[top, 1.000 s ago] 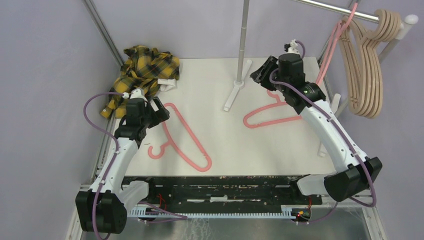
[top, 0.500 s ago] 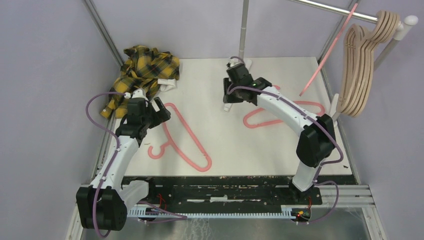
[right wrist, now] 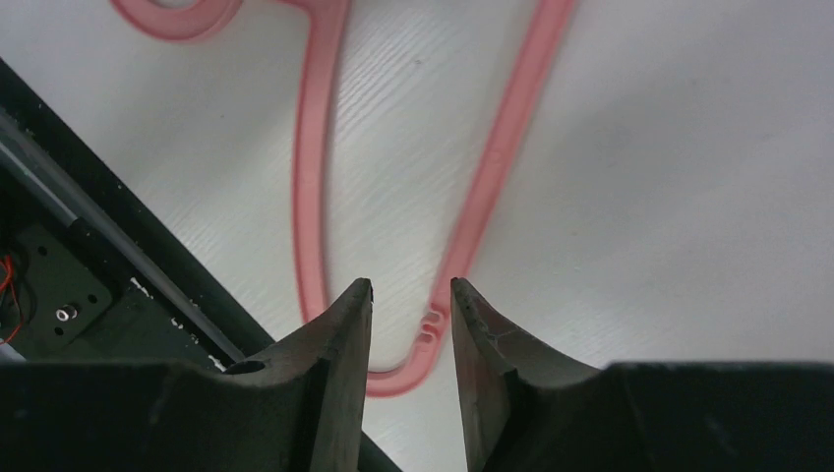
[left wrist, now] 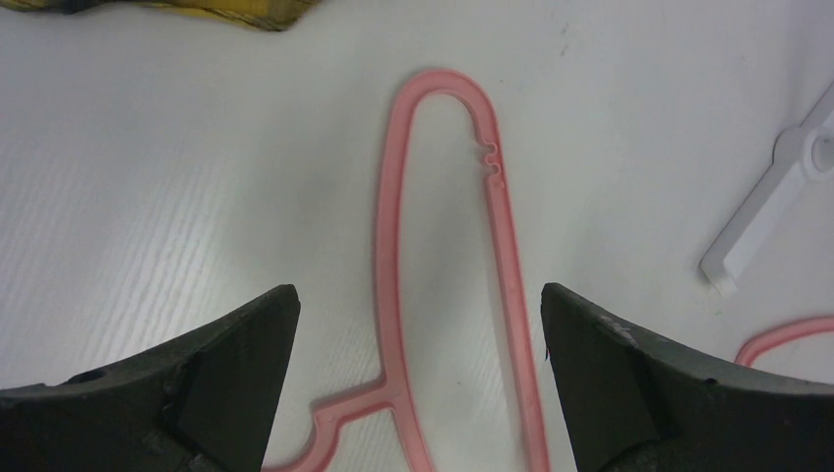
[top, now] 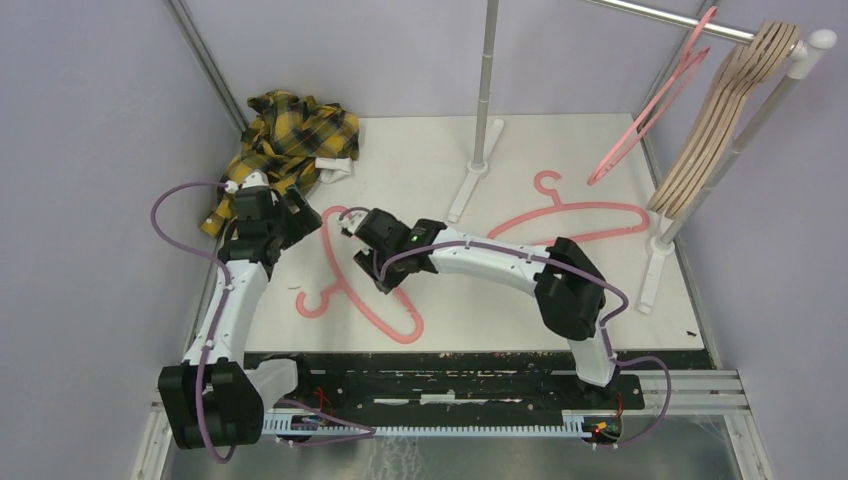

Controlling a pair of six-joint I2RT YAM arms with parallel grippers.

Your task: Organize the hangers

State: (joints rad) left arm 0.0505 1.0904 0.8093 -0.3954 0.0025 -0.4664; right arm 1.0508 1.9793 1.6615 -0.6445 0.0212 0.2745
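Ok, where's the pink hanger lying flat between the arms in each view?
Top external: hanger left of centre, slanting towards the near edge, partly under the right claw.
Left wrist: centre, rounded end at the top.
Right wrist: upper middle, rounded end between the claw's fingers.
Shared landmark: its hook, bottom left in the left wrist view, top left in the right wrist view.

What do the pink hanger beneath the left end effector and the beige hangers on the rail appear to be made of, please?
The pink hanger looks like moulded plastic: uniform colour, smooth faint sheen, small moulded notches. The beige hangers look like wood, perhaps plywood: pale, matte, flat broad profiles, though too distant to be sure.
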